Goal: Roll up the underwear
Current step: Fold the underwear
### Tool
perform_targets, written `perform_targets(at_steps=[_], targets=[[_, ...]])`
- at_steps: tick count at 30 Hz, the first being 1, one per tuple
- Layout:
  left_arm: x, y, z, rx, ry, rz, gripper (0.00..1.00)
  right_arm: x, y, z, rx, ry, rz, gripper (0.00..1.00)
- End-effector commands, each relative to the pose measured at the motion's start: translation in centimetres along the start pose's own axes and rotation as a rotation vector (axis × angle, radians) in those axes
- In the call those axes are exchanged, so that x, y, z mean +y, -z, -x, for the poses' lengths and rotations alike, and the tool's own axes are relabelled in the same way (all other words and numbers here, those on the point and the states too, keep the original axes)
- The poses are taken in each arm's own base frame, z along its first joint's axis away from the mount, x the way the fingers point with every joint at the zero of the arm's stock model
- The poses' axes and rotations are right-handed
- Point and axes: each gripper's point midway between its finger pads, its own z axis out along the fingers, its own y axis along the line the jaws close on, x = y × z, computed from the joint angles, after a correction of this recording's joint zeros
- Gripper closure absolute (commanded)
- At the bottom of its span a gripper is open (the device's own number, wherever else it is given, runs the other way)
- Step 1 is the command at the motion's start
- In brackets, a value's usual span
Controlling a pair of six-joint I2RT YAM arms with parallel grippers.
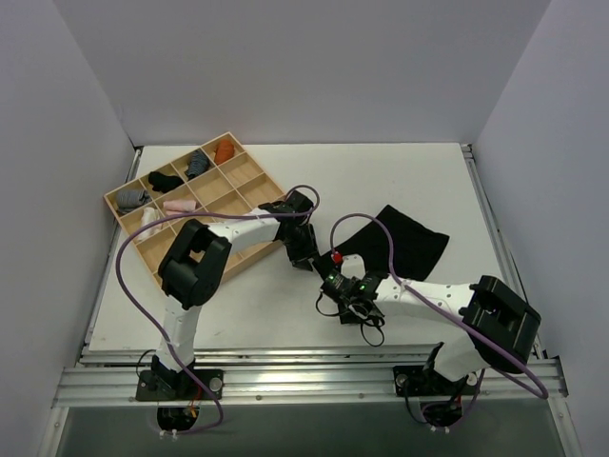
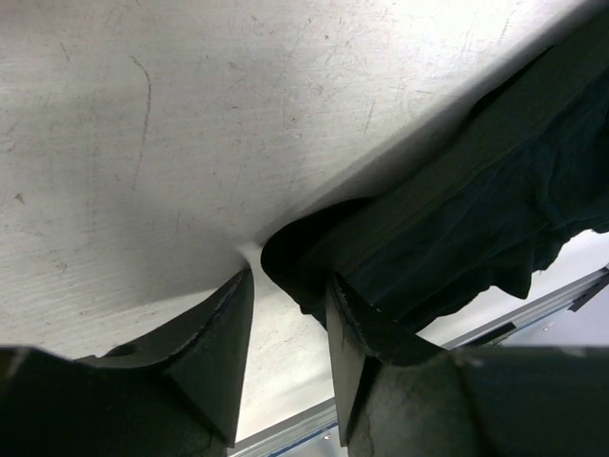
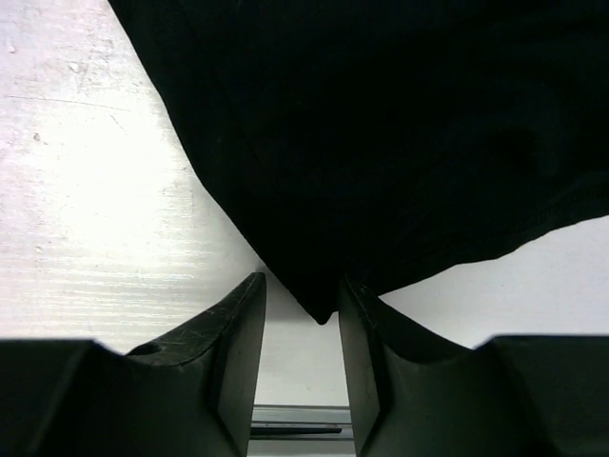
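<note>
underwear lies unclamped at the half-open left gripper and right gripper.

White table, seen from above: bare surface is left across the back centre and back right, and at near centre in front of the grippers. The back-left corner is taken up by a wooden tray w/ rolled bundles in its far compartments; its near part is crossed by the left arm. The near right is blocked by the right arm. Mid-table is crowded: left gripper and right gripper are set close together at the near-left corner of the underwear, w/ only a narrow gap betw. them. Both sets of jaws are parted, w/ a slim slot of table shown betw. them. Walls are set close at left, back and right.
</note>
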Motion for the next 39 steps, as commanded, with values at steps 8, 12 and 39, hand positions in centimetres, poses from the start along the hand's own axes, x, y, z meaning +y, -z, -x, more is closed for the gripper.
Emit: perform_targets(at_steps=[8, 12, 39], targets=[[-0.2, -0.2, 0.7, -0.026, -0.014, 0.001, 0.89, 0.9, -0.4, -1.4, 0.040, 0.050, 0.000, 1.00], [0.6, 1.6, 1.1, -0.052, -0.031, 0.036, 0.98, 3.2, 0.8, -1.0, 0.016, 0.068, 0.061, 1.00], [11.5, 15.7, -6.8, -0.205, 0.272, 0.280, 0.98, 14.8, 8.8, -0.5, -0.168, 0.141, 0.443, 1.00]])
